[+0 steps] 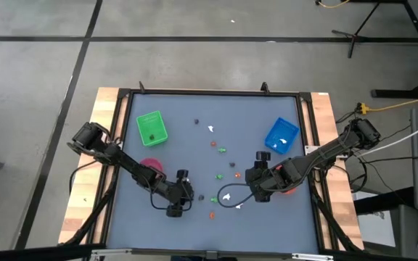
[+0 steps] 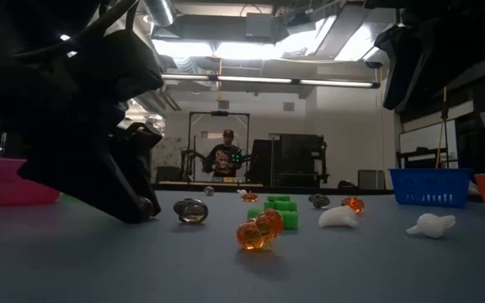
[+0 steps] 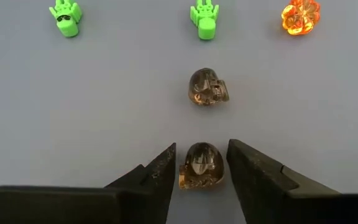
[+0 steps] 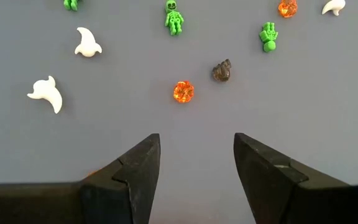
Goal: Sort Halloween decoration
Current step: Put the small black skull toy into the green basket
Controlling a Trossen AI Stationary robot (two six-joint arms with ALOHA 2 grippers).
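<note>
1. Your left hand (image 3: 201, 165) is low on the grey desk (image 1: 187, 152), near its front edge and left of centre. Its two dark fingers (image 3: 160, 171) stand apart, with a smoky dark skull figure (image 3: 201, 167) sitting on the desk between them. From the left wrist view you cannot tell whether the fingertips touch it.
2. A second dark skull (image 3: 207, 86) lies just past the first one. Farther off sit two green figures (image 3: 204, 18) and an orange pumpkin (image 3: 300, 16).
3. Your right hand (image 4: 196, 158) hovers over the desk right of centre, fingers wide apart and holding nothing.
4. Ahead of the right hand the decorations are scattered: two white ghosts (image 4: 47, 93), a green skeleton (image 4: 174, 16), another orange pumpkin (image 4: 183, 92) and a dark skull (image 4: 222, 71), all lying apart from each other.
5. In the high view, most figures are loose across the middle of the desk.
6. A green square tray (image 1: 152, 127) sits at the back left and a blue square tray (image 1: 281, 135) at the back right. A pink bowl (image 1: 151, 165) lies beside the left arm.
7. In the low view, a person (image 2: 225, 158) stands in the room beyond the desk.
</note>
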